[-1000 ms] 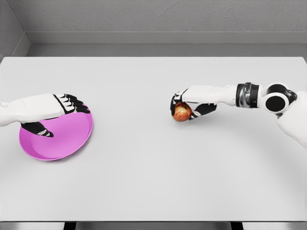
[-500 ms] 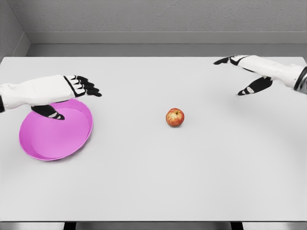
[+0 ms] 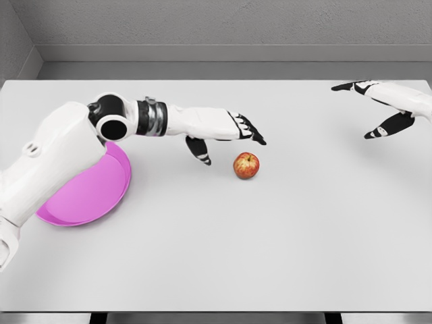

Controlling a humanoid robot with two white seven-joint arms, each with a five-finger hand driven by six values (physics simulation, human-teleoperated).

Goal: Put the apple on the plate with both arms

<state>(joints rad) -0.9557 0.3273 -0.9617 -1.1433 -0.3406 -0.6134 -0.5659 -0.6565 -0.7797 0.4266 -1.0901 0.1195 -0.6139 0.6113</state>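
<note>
The apple (image 3: 246,165) sits upright on the white tabletop (image 3: 216,256), just below and beside the fingertips of the left hand (image 3: 226,138), not touching them; that hand is spread, thumb hanging down, holding nothing; the pink plate (image 3: 94,192) lies well behind that hand, partly under its upper arm; the right hand (image 3: 378,108) is spread too, far from the apple.

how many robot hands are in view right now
2. The left hand hovers open near the small red-yellow apple; the right hand is open at the white table's far right.
</note>
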